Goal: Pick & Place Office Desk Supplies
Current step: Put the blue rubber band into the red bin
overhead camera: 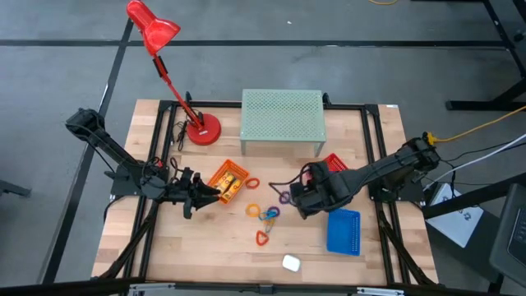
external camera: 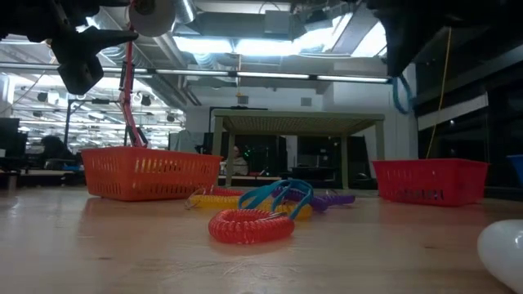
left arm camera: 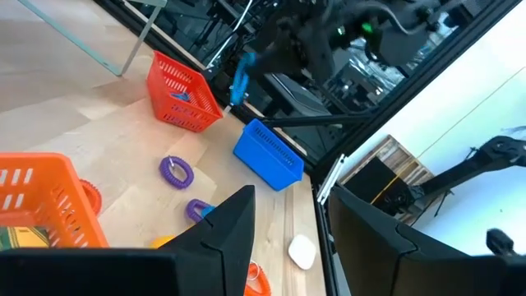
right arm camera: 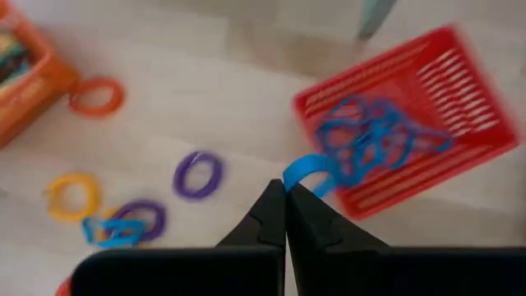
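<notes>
My right gripper (overhead camera: 298, 200) hangs above the table beside the red basket (overhead camera: 335, 163), shut on a blue loop (right arm camera: 308, 171). More blue loops (right arm camera: 370, 140) lie tangled in that basket. Loose loops rest on the wood: orange (overhead camera: 252, 182), purple (overhead camera: 285, 197), a blue and purple cluster (overhead camera: 269, 214) and red (overhead camera: 262, 238). The orange basket (overhead camera: 228, 179) holds yellow tubes (overhead camera: 231, 176). A blue basket (overhead camera: 343, 232) stands at the near right. My left gripper (overhead camera: 194, 200) waits open and level just left of the orange basket, nothing between its fingers. My right gripper pinches the blue loop's strand (right arm camera: 289, 178) between its two fingertips. The fingers slant down from the table's right side. The loop hangs below them (external camera: 400, 94), lifted clear of the table and of the red basket.
A pale green mesh riser (overhead camera: 282, 119) stands at the far middle, with a red desk lamp (overhead camera: 201, 130) to its left. A small white object (overhead camera: 291, 263) lies near the front edge. Bare wood shows at the near left.
</notes>
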Controlling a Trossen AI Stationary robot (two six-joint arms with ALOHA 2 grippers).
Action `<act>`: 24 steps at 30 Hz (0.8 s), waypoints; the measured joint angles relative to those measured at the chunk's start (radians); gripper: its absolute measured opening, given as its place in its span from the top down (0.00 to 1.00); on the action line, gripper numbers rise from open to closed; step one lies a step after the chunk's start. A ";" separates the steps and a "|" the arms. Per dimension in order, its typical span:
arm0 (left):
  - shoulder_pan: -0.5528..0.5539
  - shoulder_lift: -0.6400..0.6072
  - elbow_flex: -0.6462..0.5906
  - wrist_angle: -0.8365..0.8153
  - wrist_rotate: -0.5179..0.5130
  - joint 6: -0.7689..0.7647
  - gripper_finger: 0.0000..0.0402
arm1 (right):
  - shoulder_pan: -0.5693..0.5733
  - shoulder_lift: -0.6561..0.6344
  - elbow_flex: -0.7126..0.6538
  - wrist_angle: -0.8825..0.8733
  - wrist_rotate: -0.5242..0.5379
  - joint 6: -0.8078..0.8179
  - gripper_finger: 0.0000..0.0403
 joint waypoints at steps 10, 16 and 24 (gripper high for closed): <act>0.000 0.000 0.000 0.002 0.002 -0.012 0.62 | 0.021 -0.328 -0.217 -0.011 0.241 0.139 1.00; 0.000 0.000 0.000 -0.001 -0.001 -0.011 0.62 | 0.045 -0.576 -0.674 0.550 0.328 0.104 1.00; 0.000 0.000 0.000 -0.002 -0.033 -0.032 0.62 | 0.032 -0.590 -1.041 0.948 0.211 0.206 1.00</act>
